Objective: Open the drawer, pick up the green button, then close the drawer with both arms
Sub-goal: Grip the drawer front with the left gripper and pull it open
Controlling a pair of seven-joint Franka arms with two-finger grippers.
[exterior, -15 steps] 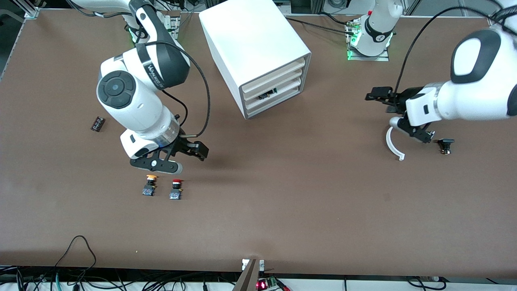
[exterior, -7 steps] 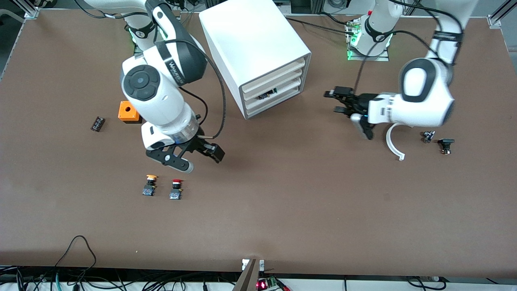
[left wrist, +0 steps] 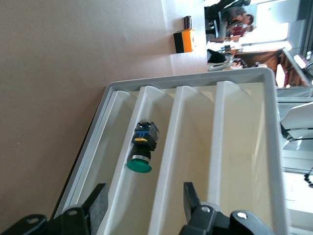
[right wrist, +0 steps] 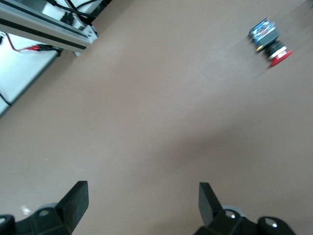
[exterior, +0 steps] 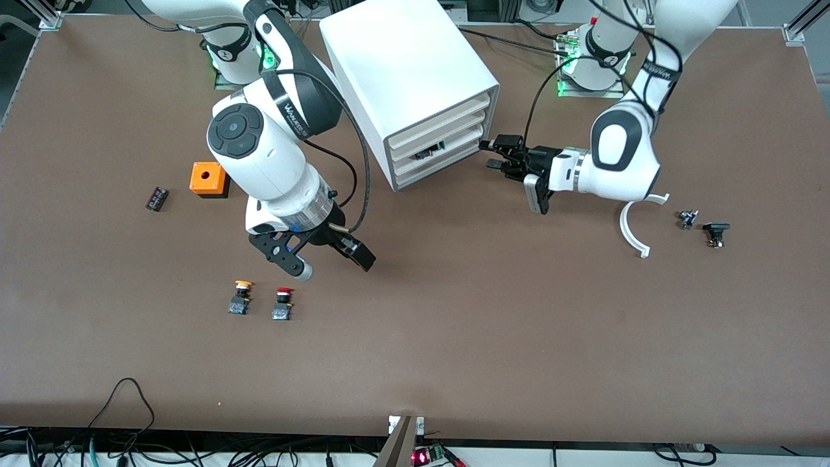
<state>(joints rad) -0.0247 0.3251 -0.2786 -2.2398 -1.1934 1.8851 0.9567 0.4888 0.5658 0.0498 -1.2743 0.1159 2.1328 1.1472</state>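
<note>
While every drawer front of the cabinet [exterior: 402, 71] sits flush, the opening step has not begun, so the whole task is left to do: pull the drawer [exterior: 447, 163], lift out the button [left wrist: 142, 147], and push the drawer shut.

At the end of the left arm [exterior: 616, 155], the left jaws are level with the drawer fronts and just in front of the cabinet. They stand parted with nothing between them and touch nothing. Straight ahead of them the green-capped button lies on its side in one of the lower trays, cap toward the jaws. I judge it to be the second-lowest tray, though the stacked lips make that hard to tell.

On the right arm [exterior: 259, 149], the right jaws hang over bare worktop [exterior: 454, 337], spread wide and empty. The red-capped button [right wrist: 270, 41] and the orange-capped button [exterior: 241, 297] stand on the worktop a little ahead of them. Neither is the one wanted.

My guess is that the left jaws must first catch the drawer's lip.
</note>
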